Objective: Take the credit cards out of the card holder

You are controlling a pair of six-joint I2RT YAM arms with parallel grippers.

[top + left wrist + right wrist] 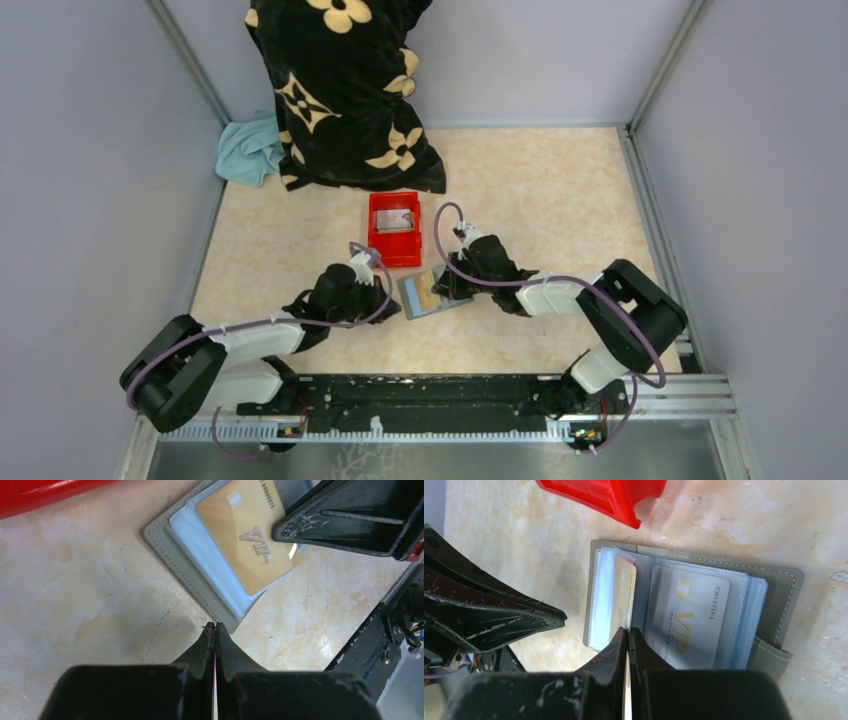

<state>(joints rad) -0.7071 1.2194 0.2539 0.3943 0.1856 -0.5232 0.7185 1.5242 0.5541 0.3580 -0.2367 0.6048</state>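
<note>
The grey card holder (413,298) lies open on the table just below the red bin (376,236). A tan-gold credit card (245,535) sticks up out of its left pocket, past the holder's (180,565) edge. My right gripper (629,629) is shut on the near edge of this gold card (628,587), seen edge-on. A silver-grey card (689,615) sits in the right pocket of the holder (779,585). My left gripper (215,625) is shut and empty, its tips at the holder's near corner. Another grey card (393,217) lies in the bin.
A black cloth bag with cream flowers (340,90) and a teal cloth (250,150) sit at the back left. Grey walls close in both sides. The bin's corner (599,495) is just beyond the holder. The arms' black base rail (440,395) runs along the near edge.
</note>
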